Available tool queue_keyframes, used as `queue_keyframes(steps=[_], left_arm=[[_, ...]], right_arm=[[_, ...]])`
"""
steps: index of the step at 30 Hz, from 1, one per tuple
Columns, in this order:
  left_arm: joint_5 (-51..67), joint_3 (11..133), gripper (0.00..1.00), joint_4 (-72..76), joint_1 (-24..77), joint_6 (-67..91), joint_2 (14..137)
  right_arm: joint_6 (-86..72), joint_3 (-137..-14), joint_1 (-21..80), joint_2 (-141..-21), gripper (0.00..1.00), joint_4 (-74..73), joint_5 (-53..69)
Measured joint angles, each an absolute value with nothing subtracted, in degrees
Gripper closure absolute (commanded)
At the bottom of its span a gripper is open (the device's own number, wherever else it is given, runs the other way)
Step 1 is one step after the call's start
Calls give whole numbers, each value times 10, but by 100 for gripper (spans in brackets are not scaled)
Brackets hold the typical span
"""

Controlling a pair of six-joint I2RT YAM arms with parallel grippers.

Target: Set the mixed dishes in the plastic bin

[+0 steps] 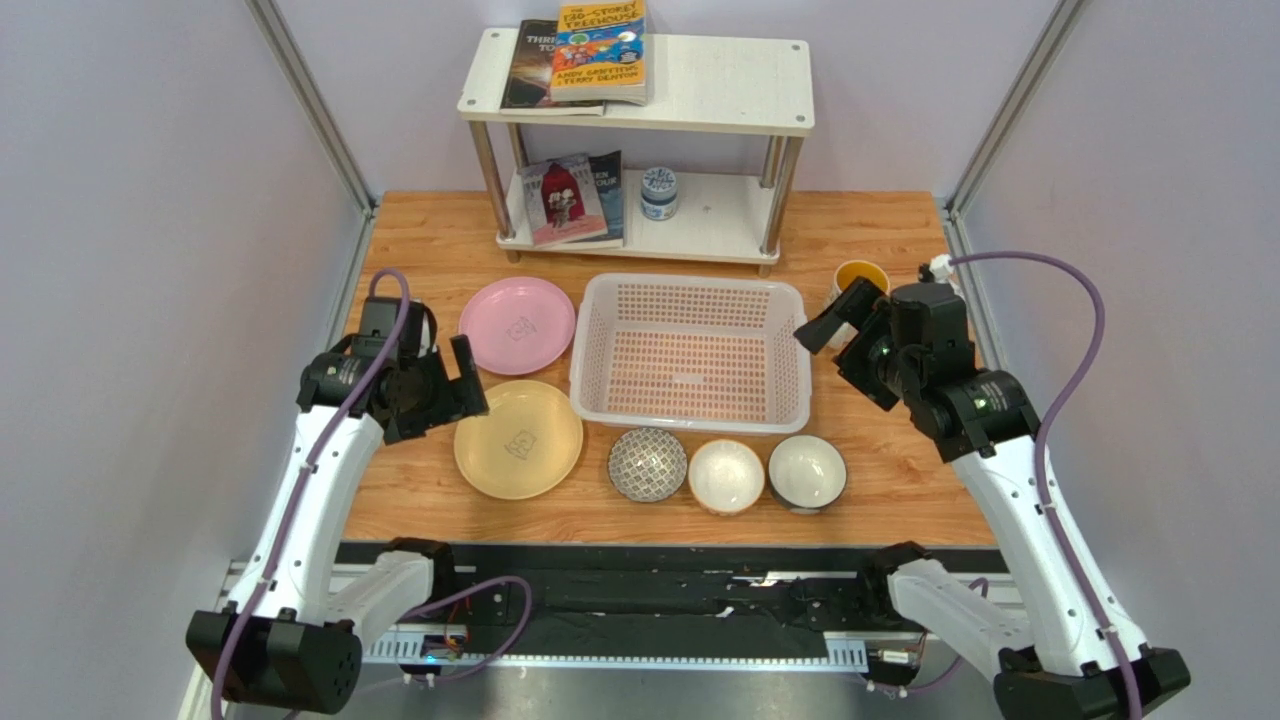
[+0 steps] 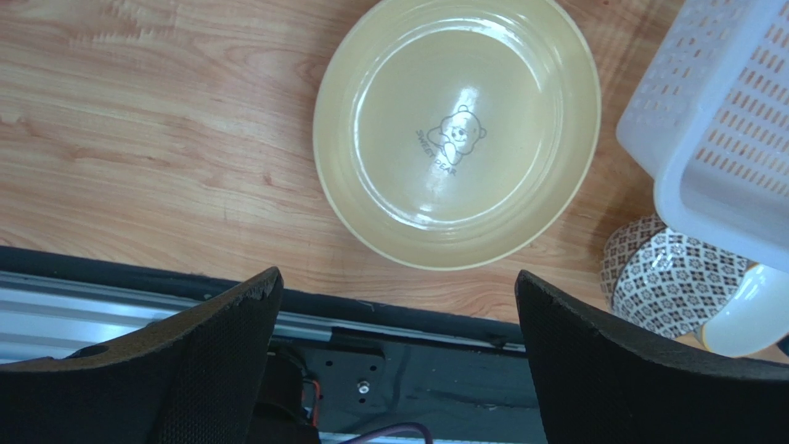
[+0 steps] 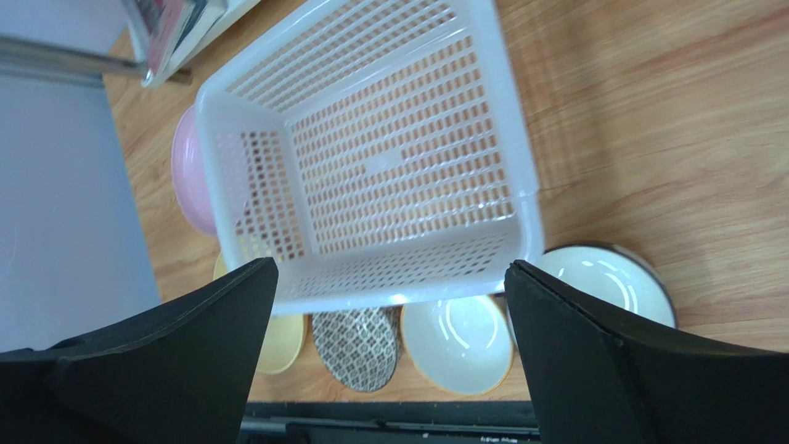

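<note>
Left pincer [image 2: 396, 287] is open, yellow plate [image 2: 458, 129] just ahead of it, so that arm's closer; right pincer [image 3: 389, 273] is open too.

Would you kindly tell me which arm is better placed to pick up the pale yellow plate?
Left. The left claw, open, hangs beside the pale yellow plate, which fills its wrist view. The right claw is beyond the plastic bin, near the mug.

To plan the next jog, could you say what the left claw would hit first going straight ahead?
Most likely the yellow plate, lying straight ahead of the open left claw; depth is unclear.
</note>
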State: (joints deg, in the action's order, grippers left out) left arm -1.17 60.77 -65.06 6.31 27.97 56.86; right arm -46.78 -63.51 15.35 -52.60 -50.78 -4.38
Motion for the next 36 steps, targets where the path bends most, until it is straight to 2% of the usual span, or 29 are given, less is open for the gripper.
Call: queue_keyframes(steps=[4,7,17,23,29,36], left_arm=[[-11,607,1,-654,51,266,598],[-16,608,1,-657,44,265,617],[-54,669,1,-688,26,276,601],[-3,657,2,-670,-61,262,670],[55,622,5,-627,-77,250,769],[92,502,7,-564,-77,289,734]], right_arm=[[-477,-675,245,-533,0,-525,-65],[-475,-690,273,-535,0,-549,-78],[-422,-676,275,-556,0,-580,-110],[-409,-643,275,-528,0,-575,-107],[-395,-622,266,-477,0,-572,-109],[-392,-607,257,-462,0,-571,-110]])
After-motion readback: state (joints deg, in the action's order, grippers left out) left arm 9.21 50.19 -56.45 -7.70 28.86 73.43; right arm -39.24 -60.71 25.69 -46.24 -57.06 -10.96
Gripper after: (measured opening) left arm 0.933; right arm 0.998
